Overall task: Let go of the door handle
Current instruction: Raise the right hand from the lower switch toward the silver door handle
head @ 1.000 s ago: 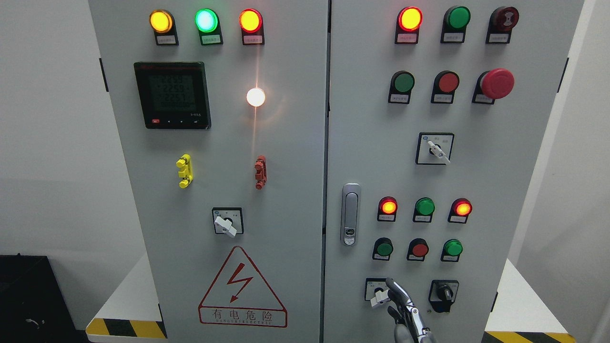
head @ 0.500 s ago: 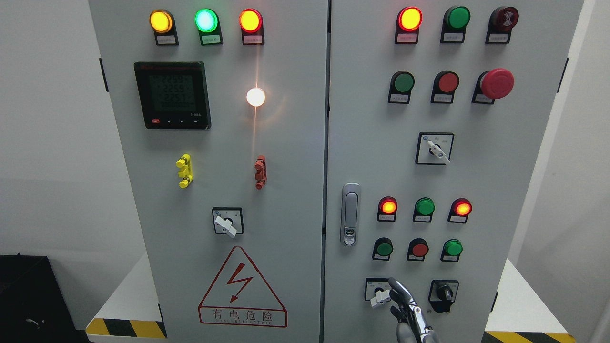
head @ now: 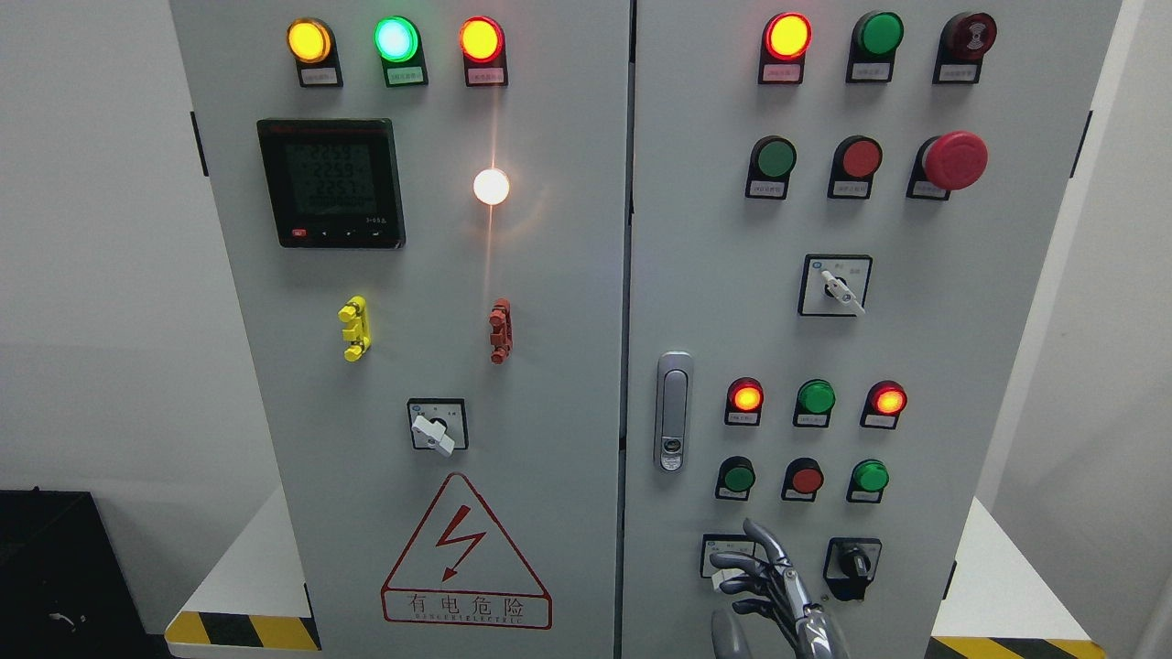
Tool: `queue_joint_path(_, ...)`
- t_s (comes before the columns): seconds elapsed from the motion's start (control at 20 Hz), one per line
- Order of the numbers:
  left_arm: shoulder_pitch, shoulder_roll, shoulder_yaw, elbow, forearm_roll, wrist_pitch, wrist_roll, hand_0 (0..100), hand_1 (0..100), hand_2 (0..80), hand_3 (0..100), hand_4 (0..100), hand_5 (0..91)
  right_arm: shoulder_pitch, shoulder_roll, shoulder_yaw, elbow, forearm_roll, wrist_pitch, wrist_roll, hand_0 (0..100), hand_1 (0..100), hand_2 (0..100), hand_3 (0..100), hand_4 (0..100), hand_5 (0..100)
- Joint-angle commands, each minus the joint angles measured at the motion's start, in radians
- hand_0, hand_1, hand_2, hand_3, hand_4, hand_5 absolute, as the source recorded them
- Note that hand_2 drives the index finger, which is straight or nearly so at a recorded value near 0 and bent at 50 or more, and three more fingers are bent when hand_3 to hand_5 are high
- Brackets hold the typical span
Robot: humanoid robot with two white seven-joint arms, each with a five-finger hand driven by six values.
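Right hand (head: 765, 590): jointed metal, bottom edge right of centre, fingers spread and loosely curved, gripping nothing; fingertips lie over a white-levered rotary switch (head: 726, 558), contact unclear. Door handle (head: 674, 411): slim upright brushed-metal bar with a keyhole, left edge of the right cabinet door (head: 916, 302), well above the hand. Door is smooth pale grey painted sheet.
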Motion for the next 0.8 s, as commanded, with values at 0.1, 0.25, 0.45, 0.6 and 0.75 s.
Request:
queue_joint_path(0.1,0.017,0.000,0.000,0.000,0.001,-0.001,0.000,12,56,0.0,0,0,0.0,-0.031,0.003,0.006,0.001,0.346,0.001,-0.006,51,33,0,94,96,92)
queue_joint_path(0.25,0.017,0.000,0.000,0.000,0.001,-0.001,0.000,12,56,0.0,0,0,0.0,-0.045,0.003,0.009,0.006,0.441,0.005,-0.012,52,32,0,95,95,92)
queue_joint_path(0.45,0.017,0.000,0.000,0.000,0.001,-0.001,0.000,12,56,0.0,0,0,0.0,-0.048,0.003,0.033,0.014,0.640,0.007,-0.012,52,32,0,95,95,94)
queue_joint_path(0.6,0.017,0.000,0.000,0.000,-0.001,-0.001,0.000,12,56,0.0,0,0,0.0,-0.076,0.003,0.056,0.038,0.737,0.011,-0.023,51,29,0,95,95,94)
queue_joint_path(0.75,0.017,0.000,0.000,0.001,-0.001,-0.001,0.000,12,56,0.0,0,0,0.0,-0.112,0.003,0.087,0.067,0.796,0.051,-0.043,51,27,0,94,95,94)
